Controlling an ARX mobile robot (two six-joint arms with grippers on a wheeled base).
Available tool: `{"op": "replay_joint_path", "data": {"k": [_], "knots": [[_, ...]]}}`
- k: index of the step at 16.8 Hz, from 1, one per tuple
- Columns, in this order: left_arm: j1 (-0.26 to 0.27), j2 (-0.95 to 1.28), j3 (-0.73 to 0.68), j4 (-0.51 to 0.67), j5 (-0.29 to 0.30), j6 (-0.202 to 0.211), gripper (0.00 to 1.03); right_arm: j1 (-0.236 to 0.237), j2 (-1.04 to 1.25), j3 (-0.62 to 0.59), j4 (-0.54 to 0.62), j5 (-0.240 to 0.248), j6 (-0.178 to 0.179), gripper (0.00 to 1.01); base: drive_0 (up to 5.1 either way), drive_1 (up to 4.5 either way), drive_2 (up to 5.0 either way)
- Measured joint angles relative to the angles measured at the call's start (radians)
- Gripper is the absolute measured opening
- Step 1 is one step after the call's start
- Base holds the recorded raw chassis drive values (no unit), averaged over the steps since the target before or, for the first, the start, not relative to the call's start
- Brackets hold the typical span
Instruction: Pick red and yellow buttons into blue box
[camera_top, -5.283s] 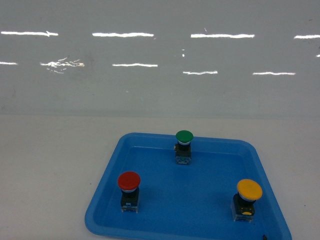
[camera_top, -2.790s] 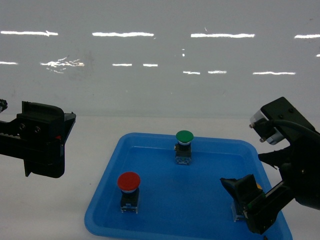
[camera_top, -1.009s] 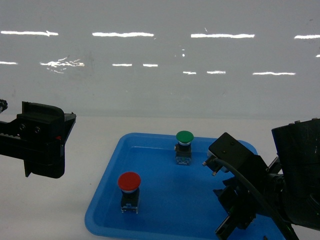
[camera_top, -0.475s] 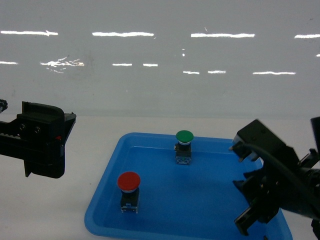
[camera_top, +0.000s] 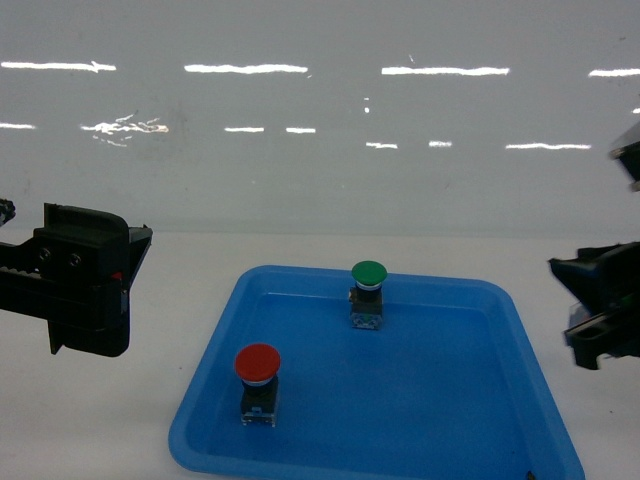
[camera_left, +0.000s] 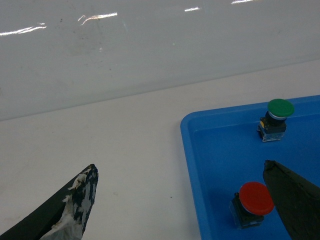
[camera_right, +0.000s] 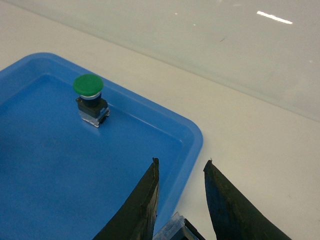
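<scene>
Red button (camera_top: 258, 363) upright in blue tray (camera_top: 430, 400), front left; green button (camera_top: 369, 273) upright near tray's back wall. Yellow cap not visible in any view. Right gripper (camera_right: 181, 200): fingers narrowly apart over tray's right rim, clear blocky base (camera_right: 172, 231) clamped between them. Left gripper (camera_left: 180, 200): jaws wide apart, holding nothing, left of tray.

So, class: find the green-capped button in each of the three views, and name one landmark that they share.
Head: green-capped button at the far middle of the blue tray.
Left wrist: toward the right edge, by the tray's back wall.
Right wrist: upper left, standing in the tray.
Shared landmark: the blue tray's rim.
</scene>
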Motion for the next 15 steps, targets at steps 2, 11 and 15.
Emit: {"op": "replay_joint_path", "data": {"k": [2, 11, 15], "knots": [[0.0, 0.0, 0.0, 0.0, 0.0, 0.0, 0.98, -0.047, -0.108, -0.076, 0.0, 0.0, 0.026, 0.26, 0.0, 0.0, 0.0], [0.0, 0.0, 0.0, 0.0, 0.0, 0.0, 0.98, -0.155, -0.397, -0.321, 0.056, 0.099, 0.102, 0.26, 0.0, 0.0, 0.0], [-0.006, 0.0, 0.001, -0.01, 0.015, 0.0, 0.98, -0.25, -0.471, -0.373, 0.05, 0.157, 0.108, 0.26, 0.0, 0.0, 0.0]]}}
